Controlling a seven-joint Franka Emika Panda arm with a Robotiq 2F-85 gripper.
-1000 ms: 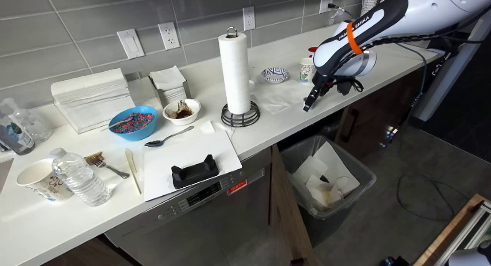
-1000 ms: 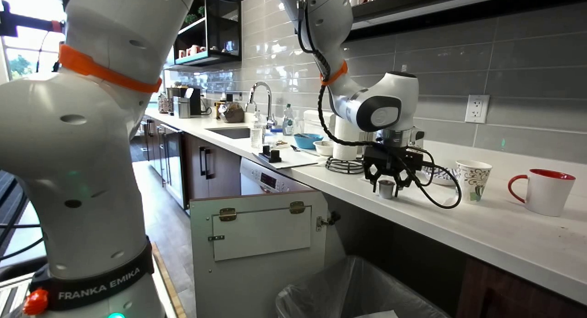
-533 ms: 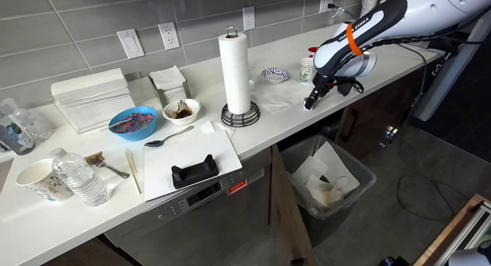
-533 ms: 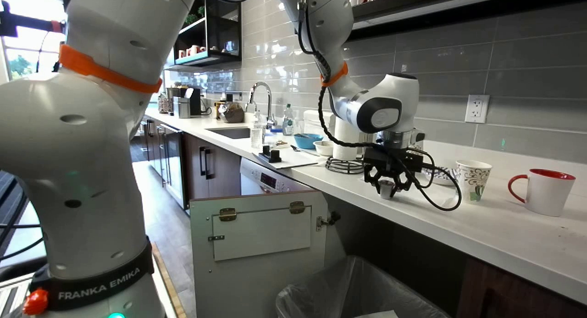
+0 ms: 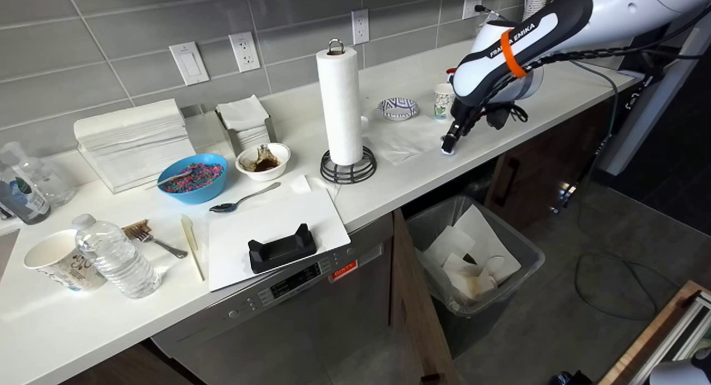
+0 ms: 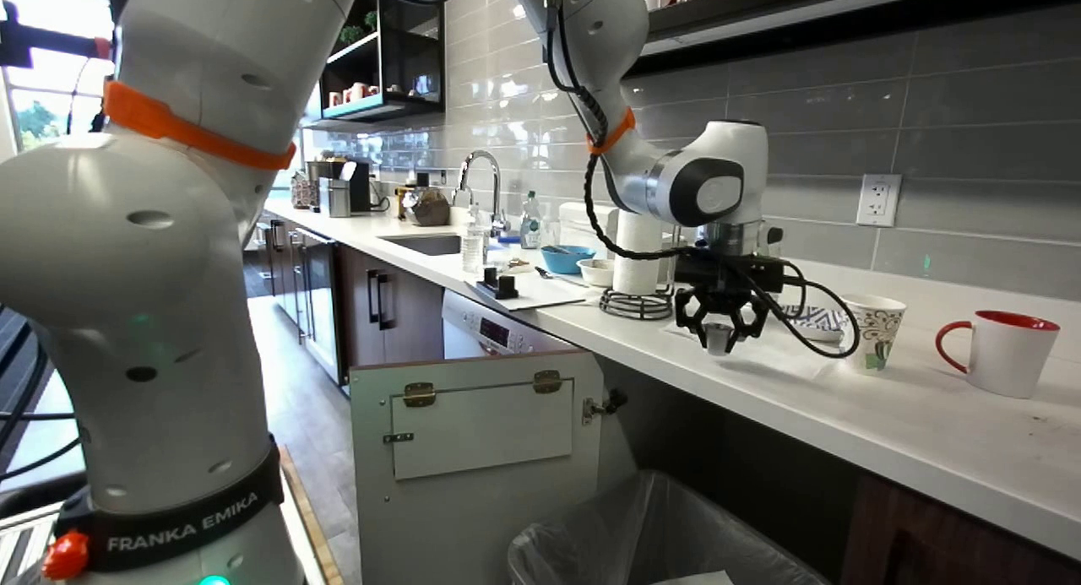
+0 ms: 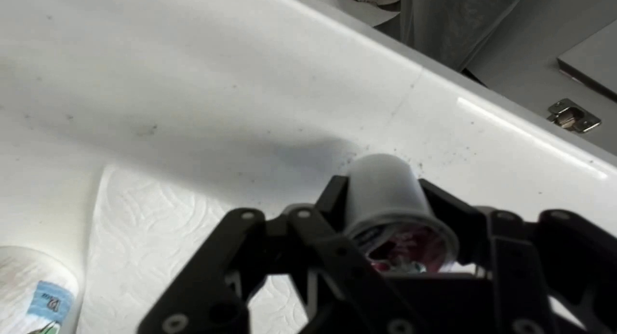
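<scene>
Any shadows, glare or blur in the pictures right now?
Wrist view: the jaws and the small cup between them look slightly soft, a grey shadow falls across the counter, and a bright streak runs near its edge; in an exterior view: the window is washed out and the wall tiles farther off glint.

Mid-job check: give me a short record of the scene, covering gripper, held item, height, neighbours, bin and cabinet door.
Gripper: closed around the sides of a small pod
Held item: pale grey, red showing within its rim
Height: appears just above the countertop, near the front edge
Neighbours: white paper sheet, patterned paper cup, patterned bowl, red-lined mug
Bin: below counter level, papers inside
Cabinet door: open
</scene>
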